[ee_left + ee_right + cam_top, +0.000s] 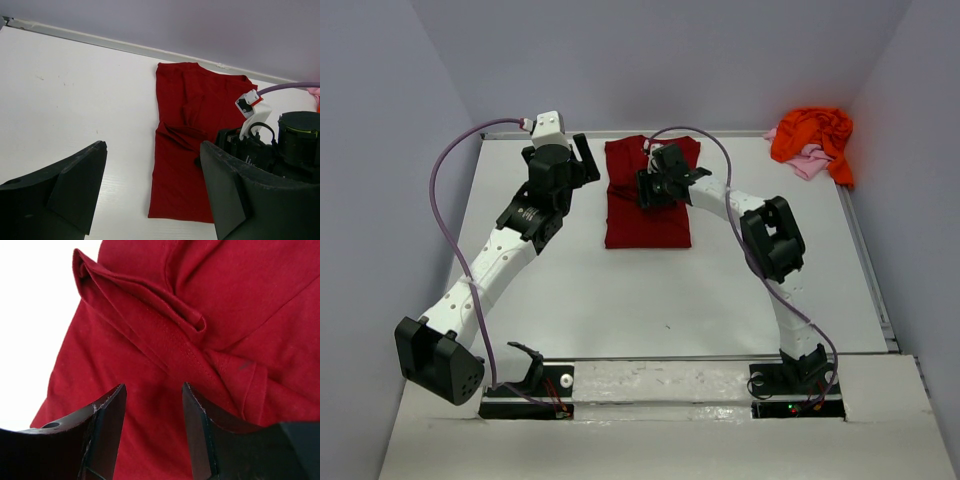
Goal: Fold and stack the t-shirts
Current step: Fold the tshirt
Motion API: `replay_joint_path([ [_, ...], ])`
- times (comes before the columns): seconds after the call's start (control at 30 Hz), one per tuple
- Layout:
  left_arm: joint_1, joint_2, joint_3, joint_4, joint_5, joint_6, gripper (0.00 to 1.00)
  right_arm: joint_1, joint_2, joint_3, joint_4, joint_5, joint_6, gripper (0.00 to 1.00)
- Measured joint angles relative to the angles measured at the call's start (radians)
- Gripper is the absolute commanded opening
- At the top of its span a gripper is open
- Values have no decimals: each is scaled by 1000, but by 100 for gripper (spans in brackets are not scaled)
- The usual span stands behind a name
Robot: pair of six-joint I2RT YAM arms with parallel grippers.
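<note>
The dark red t-shirt (648, 215) lies at the back middle of the table, laid in a broad, rough rectangle, with a raised crease (150, 300) running across it. My right gripper (650, 190) hovers low over its upper half, open, with flat cloth under its gap (154, 410) and nothing pinched. My left gripper (586, 163) stands open just left of the shirt, over bare table (152, 165); the shirt's left edge (175, 165) shows between its fingers. The orange t-shirt (812, 135) is bunched at the back right corner on top of the pale pink one (810, 164).
The table (650, 300) is white, with a raised rim along the back and right sides and grey walls close behind. The right arm's wrist and its purple cable (280, 140) crowd the right side of the left wrist view.
</note>
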Motion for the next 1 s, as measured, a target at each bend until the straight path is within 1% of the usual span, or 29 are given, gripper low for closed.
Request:
replay_joint_path([
  [0.23,0,0,0,0,0,0,85,0,13,-38,12,-6,7,54],
  [0.53,0,0,0,0,2,0,85,0,25,-40,41,0,8,54],
  [0.7,0,0,0,0,7,0,85,0,29,-32,44,44,-2,54],
  [1.0,0,0,0,0,8,0,85,4,66,31,39,163,-39,54],
])
